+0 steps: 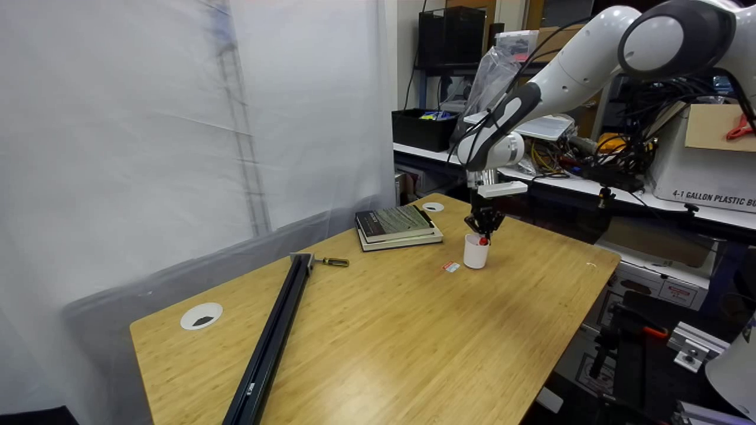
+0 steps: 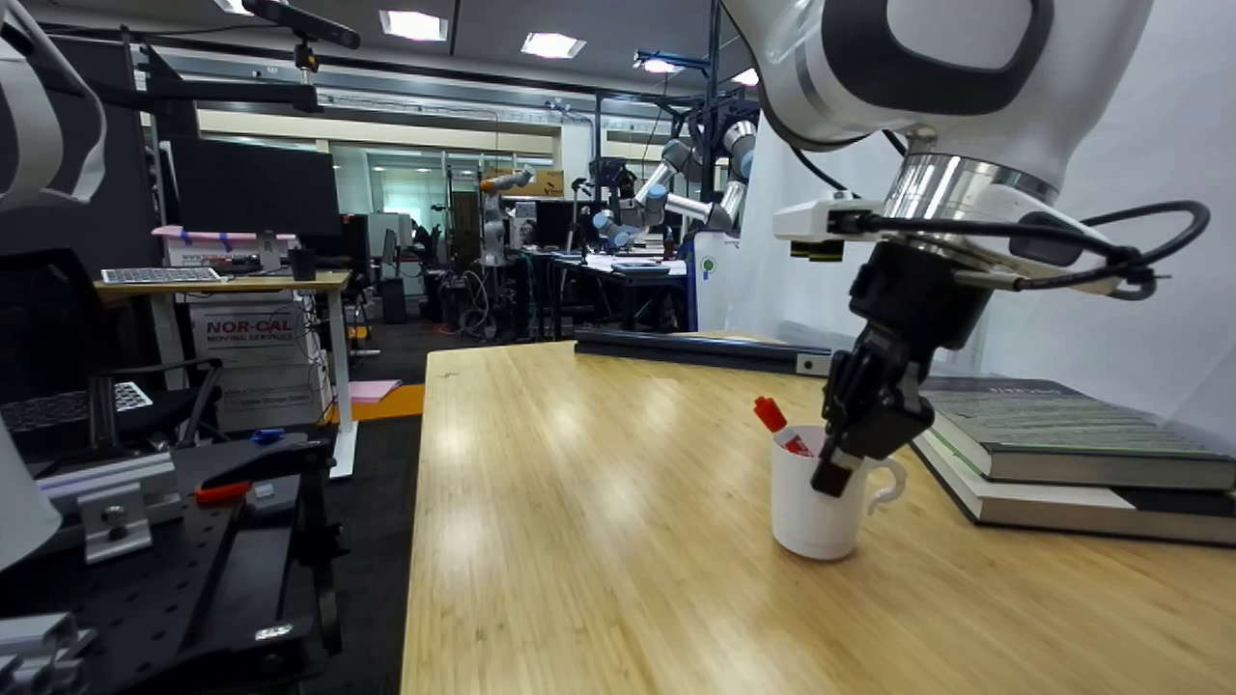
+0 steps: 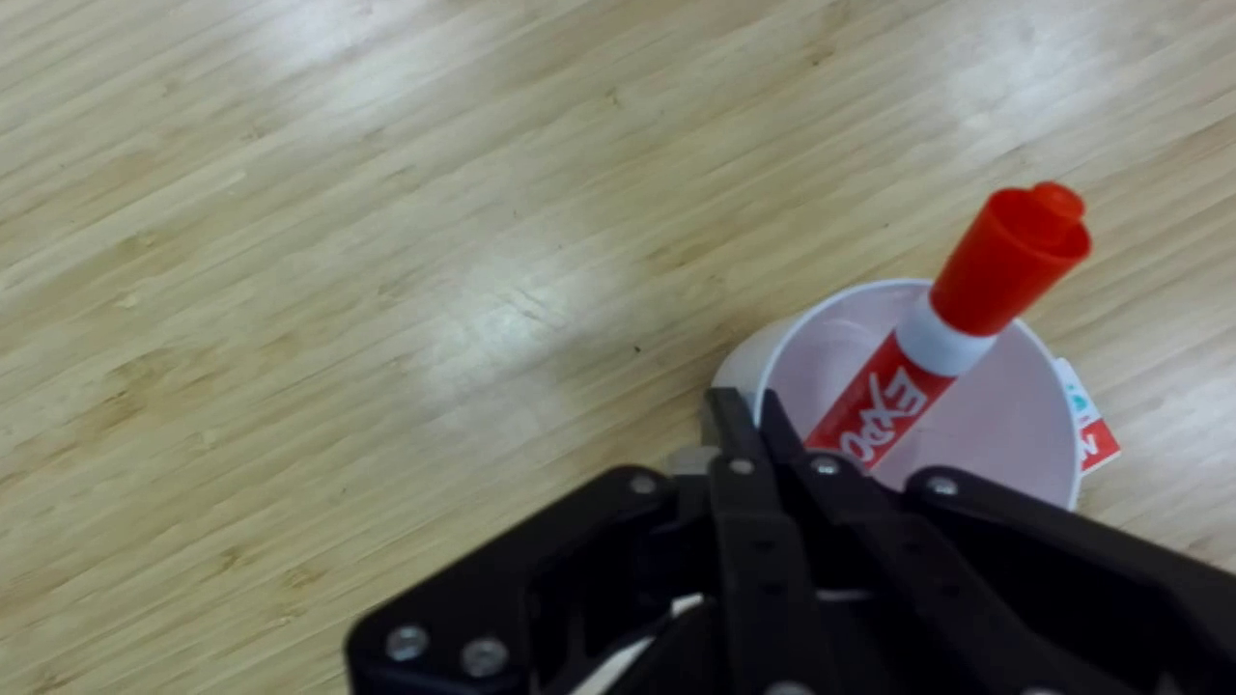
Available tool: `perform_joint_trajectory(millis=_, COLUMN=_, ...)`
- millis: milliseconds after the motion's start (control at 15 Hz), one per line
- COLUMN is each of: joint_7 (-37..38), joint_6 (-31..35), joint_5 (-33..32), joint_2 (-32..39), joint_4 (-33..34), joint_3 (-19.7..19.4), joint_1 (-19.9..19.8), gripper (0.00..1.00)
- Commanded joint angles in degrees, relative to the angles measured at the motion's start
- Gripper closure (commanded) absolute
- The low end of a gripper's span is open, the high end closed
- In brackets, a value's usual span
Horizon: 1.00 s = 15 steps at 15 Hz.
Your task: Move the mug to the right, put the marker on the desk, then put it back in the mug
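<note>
The white mug (image 1: 475, 254) stands upright on the wooden desk (image 1: 413, 342), seen in both exterior views. A red marker (image 3: 941, 333) leans inside the mug (image 3: 975, 444), its capped end above the rim and its lower part hidden behind my fingers. My gripper (image 3: 749, 398) is shut on the mug's wall at the rim, with one finger outside and the other inside. In an exterior view the mug's handle (image 2: 893, 483) points toward the books, and the fingers (image 2: 832, 473) come down at a slant on the handle side. Nothing grips the marker.
Two stacked books (image 1: 398, 227) lie close by the mug. A small red-and-white scrap (image 1: 451, 267) is beside it on the desk. Farther off are a long black bar (image 1: 271, 336), a screwdriver (image 1: 333, 262) and a round cable hole (image 1: 201, 316). Cluttered shelving (image 1: 579, 183) stands behind the arm.
</note>
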Motion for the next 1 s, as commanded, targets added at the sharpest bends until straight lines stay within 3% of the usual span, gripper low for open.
perform_joint_trajectory(millis=0, joint_7=-1.0, joint_6=0.2, joint_5=0.5, joint_2=0.5, joint_4=1.0, joint_3=0.5, joint_1=-0.5, gripper=0.99)
perform_joint_trajectory(millis=133, joint_7=-0.7, joint_6=0.1, joint_5=0.6, joint_2=0.8, joint_4=1.3, joint_3=0.4, joint_1=-0.5, gripper=0.99)
perform_joint_trajectory(millis=200, joint_7=-0.8, joint_6=0.1, joint_5=0.6, joint_2=1.0, joint_4=1.5, joint_3=0.4, joint_1=-0.6, gripper=0.73)
perform_joint_trajectory(millis=267, joint_7=-0.7, joint_6=0.0, joint_5=0.6, joint_2=1.1, joint_4=1.5, joint_3=0.4, joint_1=-0.6, gripper=0.72)
perform_joint_trajectory(millis=400, joint_7=-0.7, joint_6=0.0, joint_5=0.6, joint_2=1.1, joint_4=1.6, joint_3=0.4, joint_1=-0.5, gripper=0.60)
perform_joint_trajectory(millis=933, joint_7=-0.2, joint_6=-0.9, joint_5=0.0, joint_2=-0.1, joint_4=1.9, joint_3=0.2, joint_1=-0.1, gripper=0.04)
